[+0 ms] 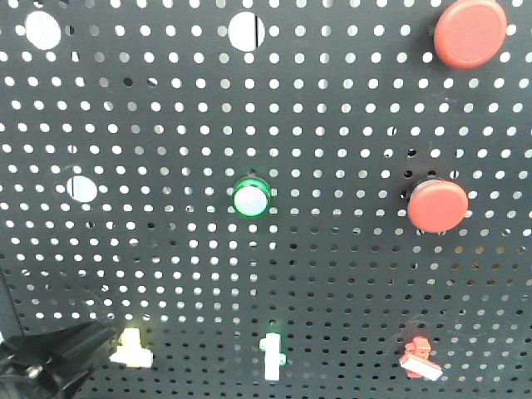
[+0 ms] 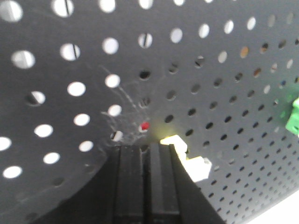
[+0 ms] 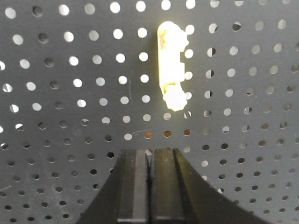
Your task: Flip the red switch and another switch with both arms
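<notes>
The red switch (image 1: 420, 357) sits low on the right of the black pegboard (image 1: 332, 274), with no gripper near it. The other switch, a pale yellow-white toggle (image 1: 131, 349) (image 2: 189, 158), is at the lower left. My left gripper (image 1: 62, 362) (image 2: 149, 148) is shut, and its tips are just left of that toggle, whose near side lies behind the right finger (image 2: 163, 186). My right gripper (image 3: 150, 151) is shut and faces the board a short way below a pale glowing toggle (image 3: 170, 70). I cannot tell which switch that one is. The front view does not show the right gripper.
Two big round red push-buttons (image 1: 470, 33) (image 1: 437, 205) are on the right. A green-ringed white round button (image 1: 251, 198) is in the middle. A green-and-white toggle (image 1: 271, 356) (image 2: 294, 116) sits between the two small switches. Larger open holes (image 1: 81, 189) are on the left.
</notes>
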